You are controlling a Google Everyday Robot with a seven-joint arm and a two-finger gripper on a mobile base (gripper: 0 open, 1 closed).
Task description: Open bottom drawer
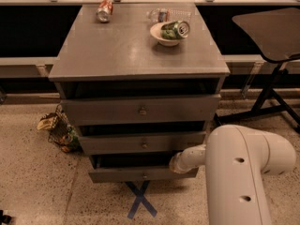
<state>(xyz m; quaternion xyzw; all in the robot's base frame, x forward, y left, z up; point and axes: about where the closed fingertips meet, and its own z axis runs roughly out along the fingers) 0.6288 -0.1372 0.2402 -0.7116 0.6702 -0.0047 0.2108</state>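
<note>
My pincer sits at the right top edge of the bottom drawer, probably to hook and pull its front; whether it is closed I cannot tell.

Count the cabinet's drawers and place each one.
3. Top drawer under the cabinet top, middle drawer below it, bottom drawer lowest, with the end effector at its right end. None seems hidden.
</note>
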